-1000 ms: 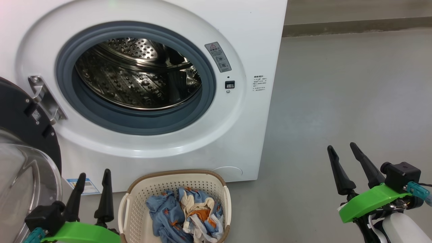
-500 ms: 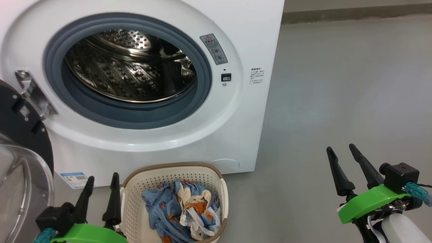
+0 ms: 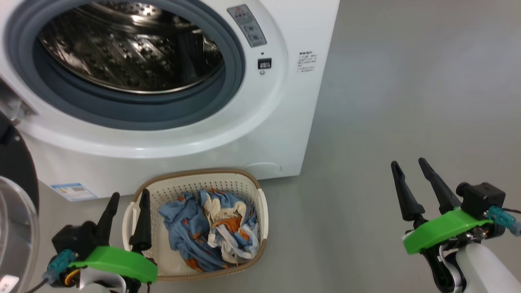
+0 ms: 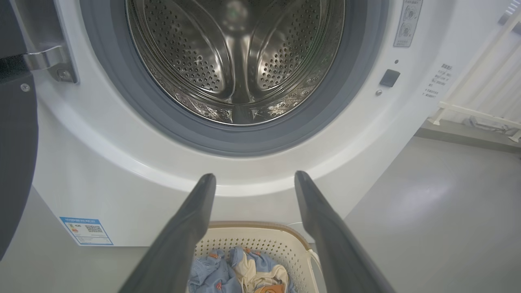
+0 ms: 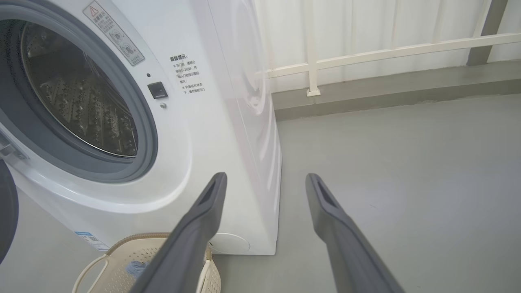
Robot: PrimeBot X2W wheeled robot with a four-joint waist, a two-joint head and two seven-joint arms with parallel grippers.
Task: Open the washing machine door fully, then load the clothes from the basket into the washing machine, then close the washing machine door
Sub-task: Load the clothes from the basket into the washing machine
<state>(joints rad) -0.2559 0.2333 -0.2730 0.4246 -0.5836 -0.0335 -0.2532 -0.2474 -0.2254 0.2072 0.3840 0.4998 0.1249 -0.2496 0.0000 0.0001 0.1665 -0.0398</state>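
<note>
The washing machine [image 3: 285, 122] stands open, its steel drum [image 4: 236, 61] bare inside. The washing machine door [image 3: 16, 167] is swung out at the far left, its black rim and glass bowl cut by the frame edge. Below the opening, the cream basket [image 3: 195, 173] sits on the floor with the blue, cream and orange clothes [image 3: 207, 228] piled inside. My left gripper [image 3: 130, 193] is open at the basket's left rim, fingers pointing at the machine [image 4: 255, 175]. Off to the right, my right gripper [image 3: 408, 162] hangs open over bare floor [image 5: 266, 175].
Grey floor [image 3: 407, 101] spreads to the right of the machine. A white railing [image 5: 366, 51] runs along the back wall. The door's metal hinge [image 4: 49, 61] sits left of the opening, and a blue label sticker [image 3: 73, 191] is low on the machine's front.
The head camera has tipped down, so the machine slid up and left in the picture. My left gripper has come right to the basket's left rim. Both grippers stay open.
</note>
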